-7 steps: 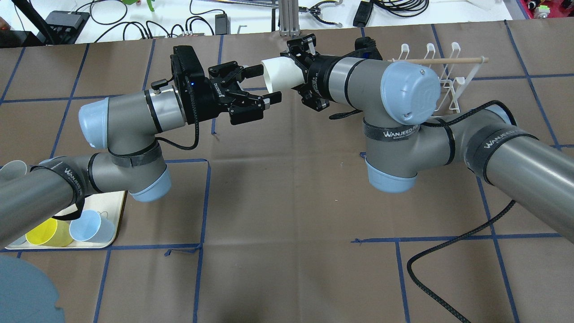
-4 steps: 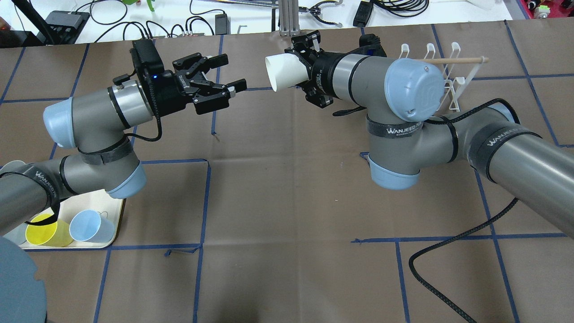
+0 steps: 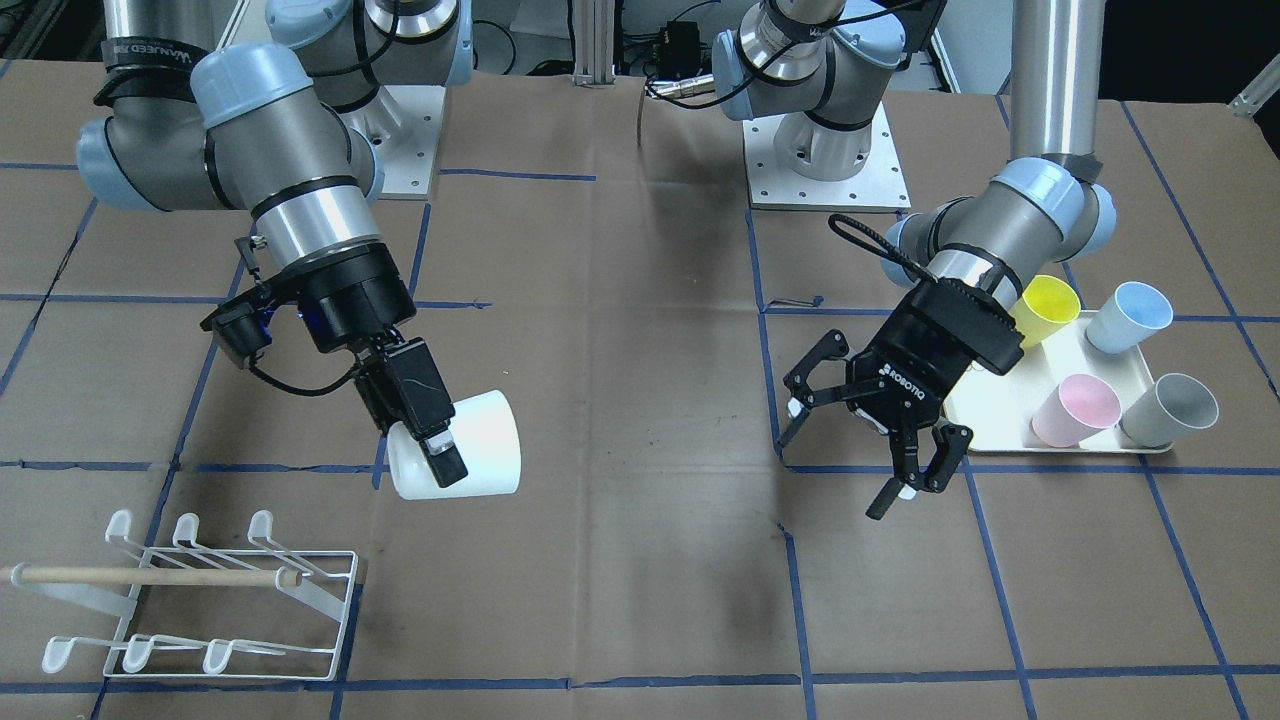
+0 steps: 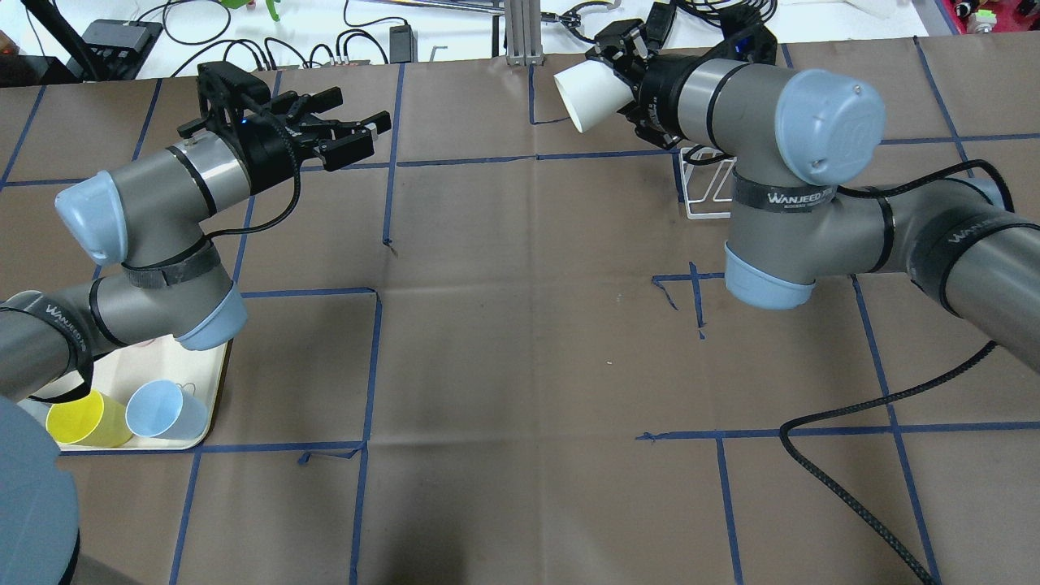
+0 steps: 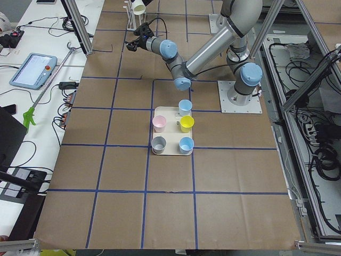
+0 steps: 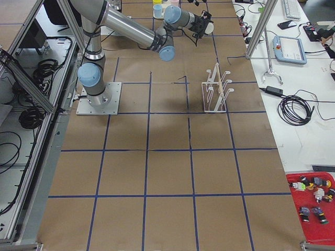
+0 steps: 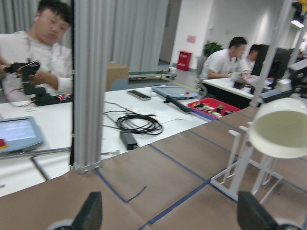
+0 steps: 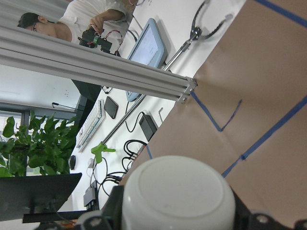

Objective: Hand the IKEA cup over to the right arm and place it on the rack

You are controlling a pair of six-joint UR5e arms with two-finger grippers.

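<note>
My right gripper (image 3: 445,450) is shut on the white IKEA cup (image 3: 480,440) and holds it on its side above the table, mouth away from the wrist. The overhead view shows the cup (image 4: 589,96) at the table's far edge, held by its base end. The white wire rack (image 3: 200,600) with its wooden dowel stands just beyond and to the right of the cup. My right arm hides most of the rack (image 4: 703,191) in the overhead view. My left gripper (image 4: 361,122) is open and empty, far to the left of the cup. The left wrist view shows the cup (image 7: 280,127) ahead at the right.
A cream tray (image 3: 1000,425) near my left arm holds yellow (image 3: 1045,305), blue (image 3: 1130,315), pink (image 3: 1075,410) and grey (image 3: 1165,410) cups. A black cable (image 4: 853,406) lies on the table's right side. An aluminium post (image 4: 520,32) stands at the far edge.
My left gripper, open, has drawn back to the left, away from the cup. My right arm has carried the cup right and farther away, over toward the rack.
</note>
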